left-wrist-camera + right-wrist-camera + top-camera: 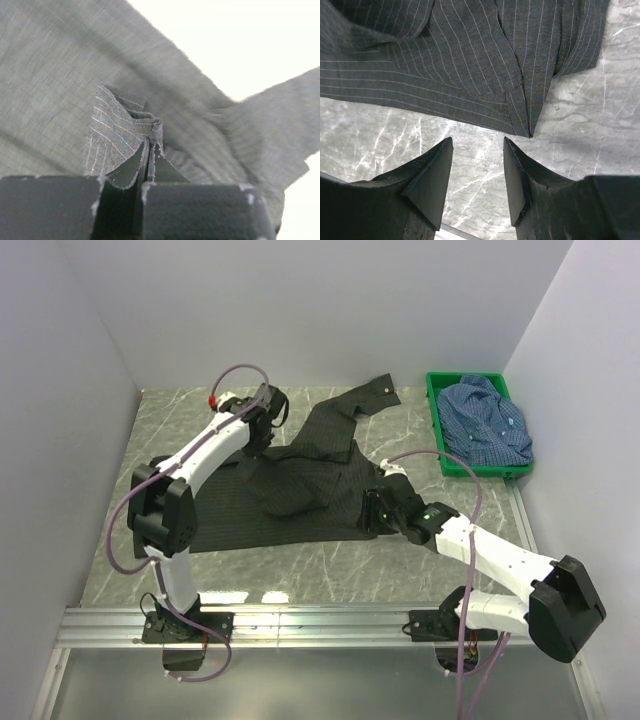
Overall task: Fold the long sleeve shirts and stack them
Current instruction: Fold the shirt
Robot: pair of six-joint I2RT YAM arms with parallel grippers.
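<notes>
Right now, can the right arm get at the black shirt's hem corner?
Probably yes: the right gripper is open just short of the black shirt's corner, with only bare table between.

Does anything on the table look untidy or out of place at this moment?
Yes. The black shirt lies unevenly: its cloth is bunched into a hump in the middle, and one sleeve stretches toward the green crate. The blue shirt sits crumpled in that crate, not folded.

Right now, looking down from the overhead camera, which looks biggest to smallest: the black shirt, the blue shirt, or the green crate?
1. black shirt, spread out: clearly largest.
2. green crate and blue shirt: too alike to rank; the crumpled shirt fills the crate.
</notes>
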